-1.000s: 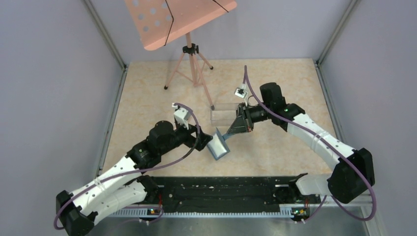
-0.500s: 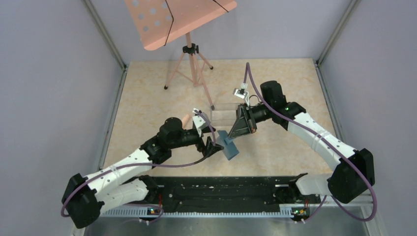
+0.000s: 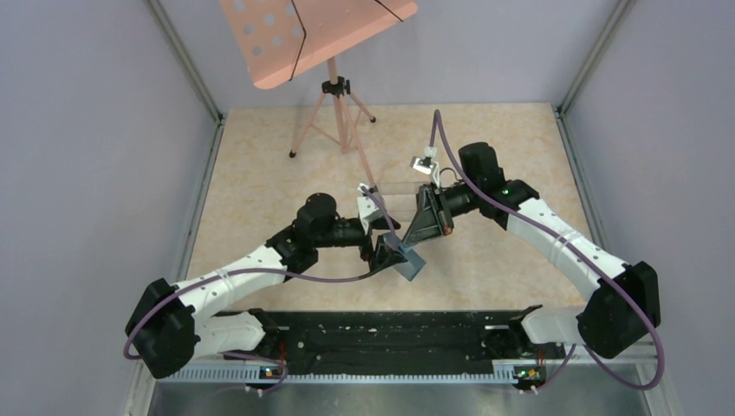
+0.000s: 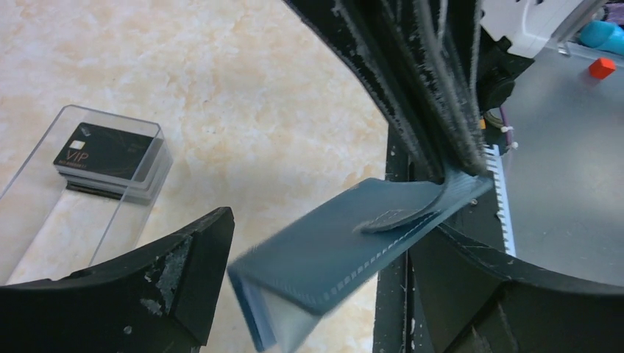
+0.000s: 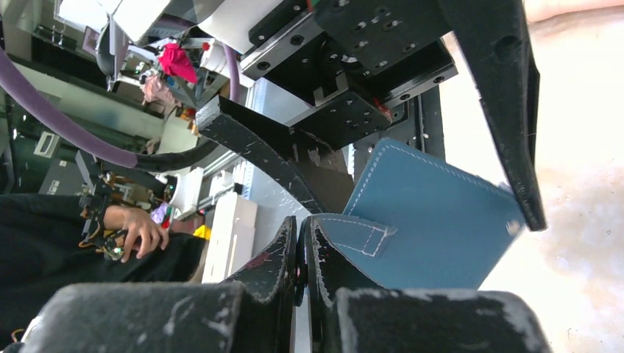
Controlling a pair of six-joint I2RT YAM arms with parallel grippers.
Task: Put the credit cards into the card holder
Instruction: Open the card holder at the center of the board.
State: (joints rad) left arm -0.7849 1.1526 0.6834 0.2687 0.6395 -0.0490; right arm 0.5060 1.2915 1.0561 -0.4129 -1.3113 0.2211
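- The right gripper (image 5: pixel 300 229) pinches the card holder (image 5: pixel 434 220) by its tab.
- The left gripper (image 4: pixel 331 246) stands spread, the holder between its fingers.
- The credit cards (image 4: pixel 103 156) sit in a clear box (image 4: pixel 44 220), off to its side.

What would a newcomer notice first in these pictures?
The teal card holder hangs mid-table, pinched by the right gripper, with the left gripper open around it. A pink music stand rises at the back, and the credit cards lie in a clear box.
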